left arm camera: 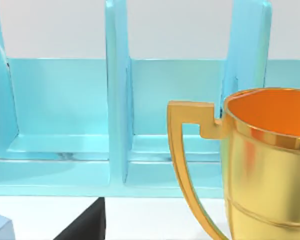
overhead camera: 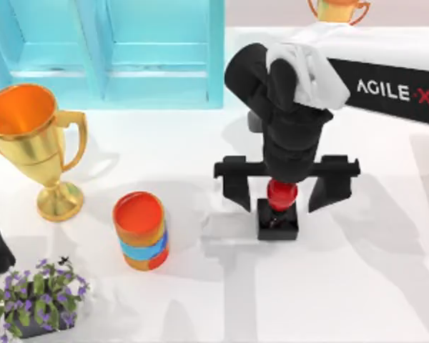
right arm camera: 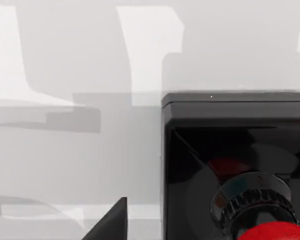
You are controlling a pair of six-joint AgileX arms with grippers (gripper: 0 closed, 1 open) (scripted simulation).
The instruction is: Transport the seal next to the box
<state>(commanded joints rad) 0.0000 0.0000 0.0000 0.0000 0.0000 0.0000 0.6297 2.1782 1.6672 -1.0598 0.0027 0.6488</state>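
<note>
A: Where the desk's (overhead camera: 386, 286) left edge sits, what's there?
B: Left arm parked, black bit at the edge; can't tell its fingers. Shiny gold trophy cup (overhead camera: 30, 143), potted purple flowers (overhead camera: 36, 296), light-blue open box (overhead camera: 107, 50) behind.
A: Middle?
B: Orange cylindrical can with blue band (overhead camera: 141, 230), upright.
A: Right?
B: Right gripper (overhead camera: 284, 187) spread wide, not yet closed, fingers either side of the seal, black cube base with glossy red knob (overhead camera: 278, 211), standing on the desk, well apart from the box.

Seal (overhead camera: 278, 211): black cube-like base, glossy red rounded knob on top, upright on white table right of centre. Box (overhead camera: 107, 50): light blue, open compartments split by dividers, at table's far left, well apart from seal
</note>
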